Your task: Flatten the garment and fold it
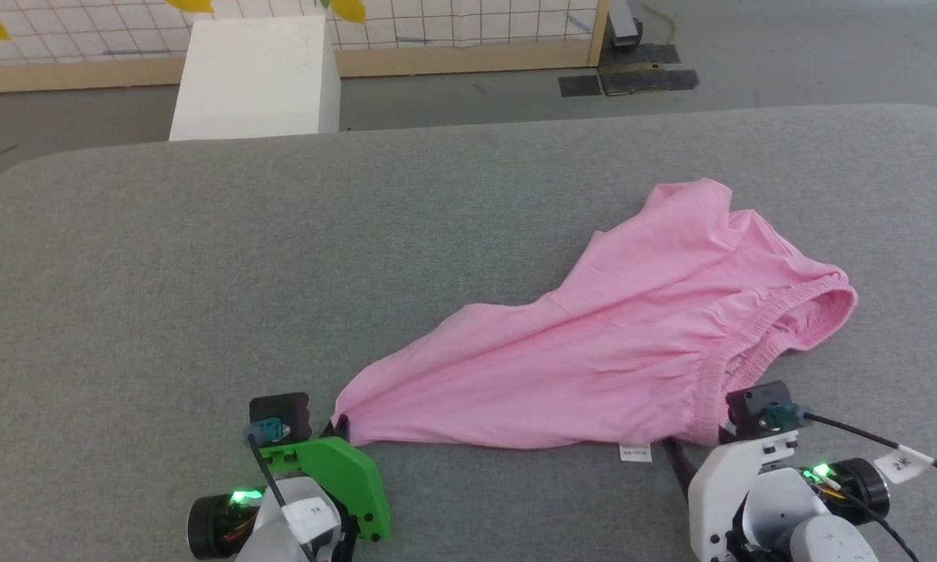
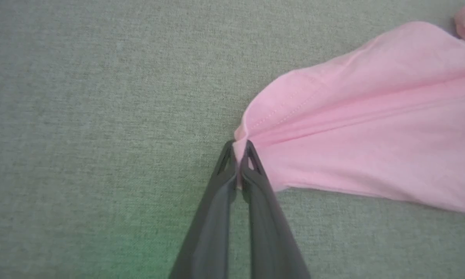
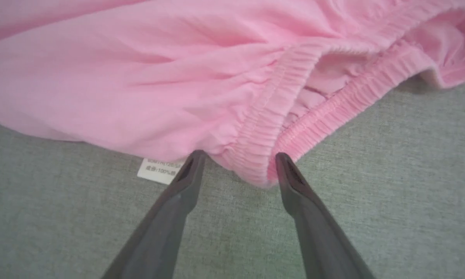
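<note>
Nearest the lens in the left wrist view, the left gripper [image 2: 238, 147] has its two dark fingers pressed together, pinching a gathered corner of the garment [image 1: 593, 343] at a stitched hem. A sliver of pink shows between the tips. The head view places this pinch at the garment's narrow near-left end, with the fingers largely covered by the green wrist cover [image 1: 343, 468].

The right gripper [image 3: 238, 157] has its fingers spread. The tips straddle the nearest bulge of the elastic waistband [image 3: 271, 116] and are not clamped on it. In the right wrist view, the white label [image 3: 159, 170] lies on the surface just beside one fingertip, and printed characters can be made out. In the head view it is a small tab under the hem.

The garment lies right of centre on the grey table [image 1: 203, 273]. It fans from the pinched corner out to the open waistband at the right — wrinkled, not flat.
</note>
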Tool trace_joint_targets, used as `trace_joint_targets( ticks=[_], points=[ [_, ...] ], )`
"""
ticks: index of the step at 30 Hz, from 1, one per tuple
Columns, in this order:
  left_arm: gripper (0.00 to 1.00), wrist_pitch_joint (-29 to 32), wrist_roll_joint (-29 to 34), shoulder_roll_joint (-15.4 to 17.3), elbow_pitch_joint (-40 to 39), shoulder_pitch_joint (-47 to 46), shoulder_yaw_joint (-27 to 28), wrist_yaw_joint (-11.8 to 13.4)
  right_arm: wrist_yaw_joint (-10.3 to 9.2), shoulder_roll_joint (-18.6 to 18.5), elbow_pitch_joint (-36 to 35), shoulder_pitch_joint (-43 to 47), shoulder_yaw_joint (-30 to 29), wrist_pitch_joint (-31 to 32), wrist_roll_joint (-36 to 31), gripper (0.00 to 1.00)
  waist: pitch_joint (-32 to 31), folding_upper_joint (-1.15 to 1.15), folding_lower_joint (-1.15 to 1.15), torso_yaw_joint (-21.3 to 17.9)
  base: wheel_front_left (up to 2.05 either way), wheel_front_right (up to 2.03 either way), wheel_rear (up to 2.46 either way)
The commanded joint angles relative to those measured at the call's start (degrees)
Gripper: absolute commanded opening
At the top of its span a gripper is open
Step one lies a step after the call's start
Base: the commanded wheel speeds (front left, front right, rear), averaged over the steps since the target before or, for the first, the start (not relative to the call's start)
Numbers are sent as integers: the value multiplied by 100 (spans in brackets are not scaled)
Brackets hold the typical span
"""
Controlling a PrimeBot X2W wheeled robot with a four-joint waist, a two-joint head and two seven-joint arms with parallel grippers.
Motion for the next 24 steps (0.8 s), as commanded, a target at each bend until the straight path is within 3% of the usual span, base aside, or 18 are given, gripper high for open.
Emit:
trace_joint_targets(
  ticks=[1,2,3,9,13,18,21,24],
  points=[
    [0,-43,-31,7,-4,33,8,20,-8,5,73,-83,5,174,-44,25,36,0,0,54,0,0,0],
    [0,-59,-36,6,0,32,2,18,-8,5,91,-91,48,284,-41,5,35,0,0,66,0,0,0],
    [0,-79,-44,5,-1,35,1,13,-8,5,88,-90,64,338,-27,0,30,0,0,70,0,0,0],
    [0,-357,-232,-2,-187,106,101,-89,-8,6,-422,119,97,483,256,0,-111,0,0,17,0,0,0],
    [0,-517,-663,-48,-842,108,268,-323,-8,-166,-1415,161,107,710,484,0,-180,0,0,-103,0,0,0],
    [0,-298,-1295,-2,-1978,-394,491,-731,-8,-879,-2612,-543,97,1058,648,0,-57,0,0,-312,0,0,0],
    [0,68,-1665,14,-2481,-1090,647,-813,-8,-1342,-2746,-1374,108,1250,851,0,196,0,0,-411,0,0,0],
    [0,385,-1989,-12,-2629,-1974,833,-720,-8,-1715,-2437,-2304,196,1303,1017,0,541,0,0,-486,0,0,0]
  ],
)
